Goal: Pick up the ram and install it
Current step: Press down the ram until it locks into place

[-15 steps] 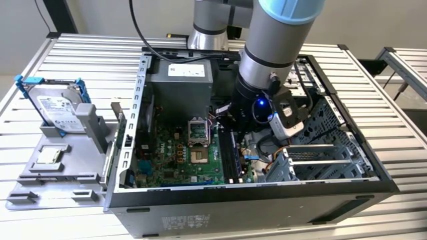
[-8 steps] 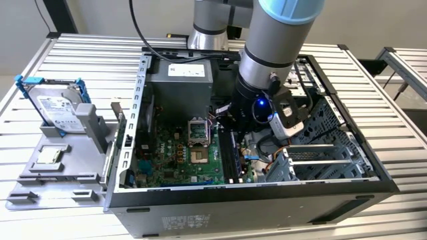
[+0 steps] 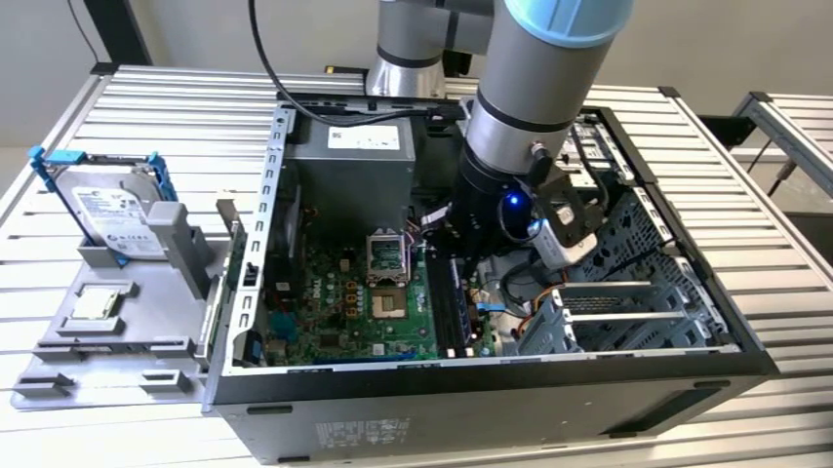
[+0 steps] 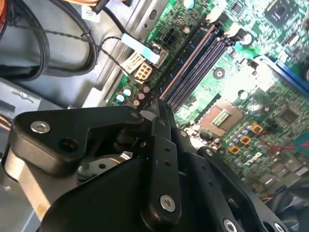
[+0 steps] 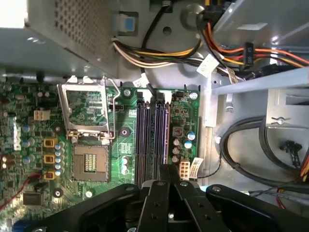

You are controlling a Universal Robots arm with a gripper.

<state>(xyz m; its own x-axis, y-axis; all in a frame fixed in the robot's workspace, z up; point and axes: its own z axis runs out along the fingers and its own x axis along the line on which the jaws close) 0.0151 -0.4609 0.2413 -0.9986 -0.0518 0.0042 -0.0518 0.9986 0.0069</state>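
My gripper (image 3: 456, 255) is down inside the open computer case (image 3: 430, 390), over the motherboard's black memory slots (image 5: 147, 140). Its two black fingers (image 5: 161, 193) are shut together in both wrist views. The ram (image 3: 456, 307) looks like a thin dark stick standing edge-on in the slot nearest the cable side. Its top edge (image 4: 190, 60) runs away from the gripper (image 4: 160, 104) along that slot (image 5: 166, 135). The gripper (image 5: 169, 168) meets one end of this edge. Whether the fingertips pinch the ram or rest on it is hidden.
The CPU socket (image 5: 89, 162) lies beside the slots. The power supply (image 3: 351, 156) and bundled cables (image 5: 231, 53) sit past them, and a metal drive cage (image 3: 625, 312) is on the exterior view's right. Outside the case, a grey fixture (image 3: 117, 341) holds a hard drive (image 3: 111, 210).
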